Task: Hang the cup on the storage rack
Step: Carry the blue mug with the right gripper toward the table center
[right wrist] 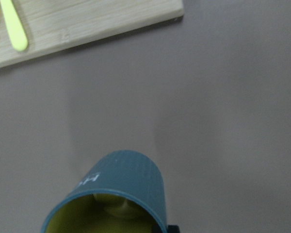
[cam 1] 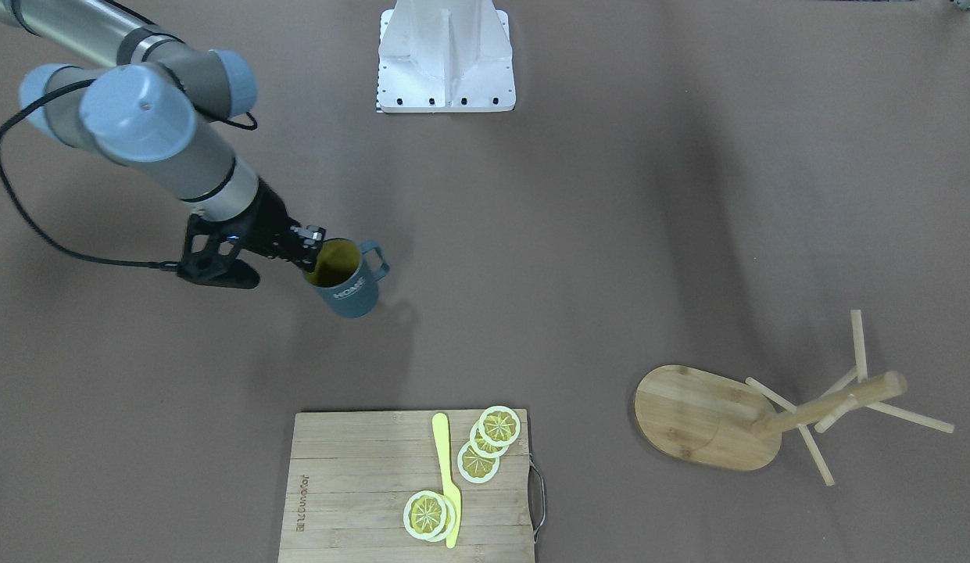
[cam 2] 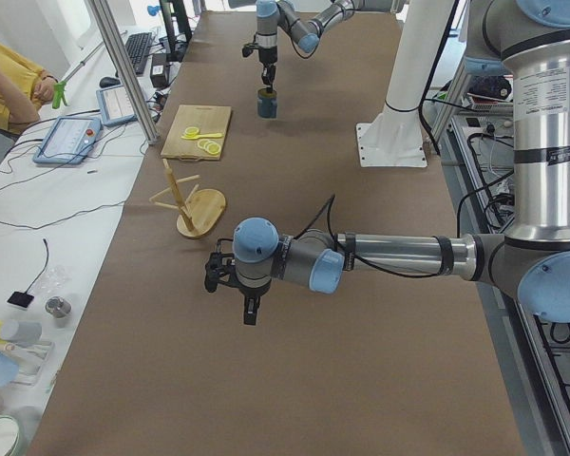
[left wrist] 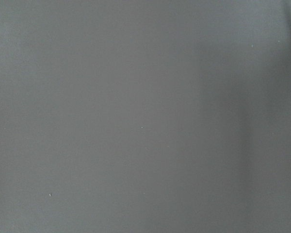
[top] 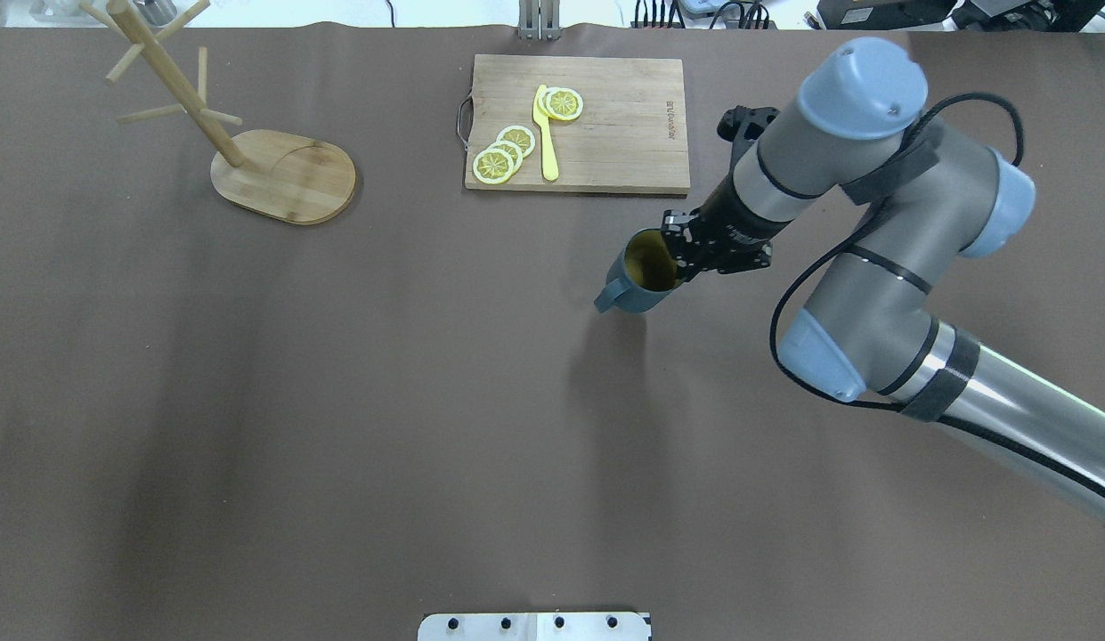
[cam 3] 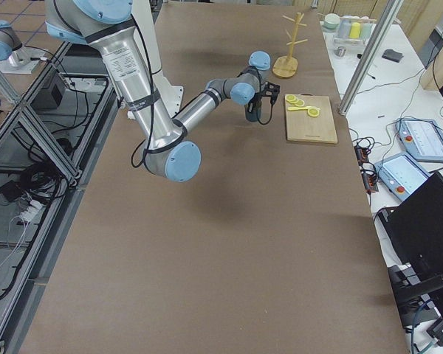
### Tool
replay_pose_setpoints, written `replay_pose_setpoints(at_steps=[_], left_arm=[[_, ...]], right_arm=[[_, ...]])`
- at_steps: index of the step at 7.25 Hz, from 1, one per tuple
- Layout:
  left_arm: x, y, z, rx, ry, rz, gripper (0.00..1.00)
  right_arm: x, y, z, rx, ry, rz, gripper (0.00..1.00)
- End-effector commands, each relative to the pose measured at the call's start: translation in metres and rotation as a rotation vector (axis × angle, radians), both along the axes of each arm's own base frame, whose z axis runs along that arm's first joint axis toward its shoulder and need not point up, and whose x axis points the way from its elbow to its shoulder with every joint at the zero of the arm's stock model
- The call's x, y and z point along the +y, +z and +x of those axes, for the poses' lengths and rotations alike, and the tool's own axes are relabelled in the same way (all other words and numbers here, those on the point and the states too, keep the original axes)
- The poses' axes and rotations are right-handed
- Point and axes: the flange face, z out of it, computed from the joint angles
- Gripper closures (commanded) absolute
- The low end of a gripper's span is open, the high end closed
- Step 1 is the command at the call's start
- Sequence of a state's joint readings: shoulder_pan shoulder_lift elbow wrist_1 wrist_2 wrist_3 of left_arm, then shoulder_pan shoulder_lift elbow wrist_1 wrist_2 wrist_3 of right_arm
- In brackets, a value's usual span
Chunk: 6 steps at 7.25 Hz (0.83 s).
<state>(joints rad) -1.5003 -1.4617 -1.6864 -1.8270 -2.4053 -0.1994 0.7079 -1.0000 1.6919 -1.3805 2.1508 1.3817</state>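
The cup (cam 1: 348, 283) is a dark slate-blue mug, yellow-green inside, with white "HOME" lettering. My right gripper (cam 1: 313, 246) is shut on its rim and holds it tilted a little above the table, handle pointing away from the arm. It also shows in the overhead view (top: 643, 274) and the right wrist view (right wrist: 121, 187). The storage rack (cam 1: 766, 414), a wooden mug tree on an oval base, stands far off at the other side of the table (top: 205, 116). My left gripper (cam 2: 251, 312) shows only in the exterior left view, above bare table; I cannot tell whether it is open.
A wooden cutting board (cam 1: 352, 469) with a metal handle lies near the cup at the table's far edge (top: 623, 125). It carries several lemon slices (cam 1: 488, 442) and a yellow knife (cam 1: 447, 477). The white robot base (cam 1: 445, 55) stands at the table's edge, midway along it.
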Motion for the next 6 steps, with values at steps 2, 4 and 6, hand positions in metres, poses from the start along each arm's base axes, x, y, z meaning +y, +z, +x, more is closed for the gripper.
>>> replay_pose_setpoints(at_steps=[2,4,6], left_arm=[[-0.01,-0.007,0.003,0.001,0.004,0.015,0.02],[-0.011,-0.009,0.004,0.001,0.006,0.019,0.02],[-0.014,-0.012,0.005,0.002,0.006,0.023,0.02]], right_arm=[[0.021,-0.057,-0.07,-0.014,0.052,-0.07,1.0],[0.025,-0.065,-0.087,-0.012,0.036,-0.075,1.0],[0.034,-0.067,-0.094,-0.016,0.016,-0.061,0.92]])
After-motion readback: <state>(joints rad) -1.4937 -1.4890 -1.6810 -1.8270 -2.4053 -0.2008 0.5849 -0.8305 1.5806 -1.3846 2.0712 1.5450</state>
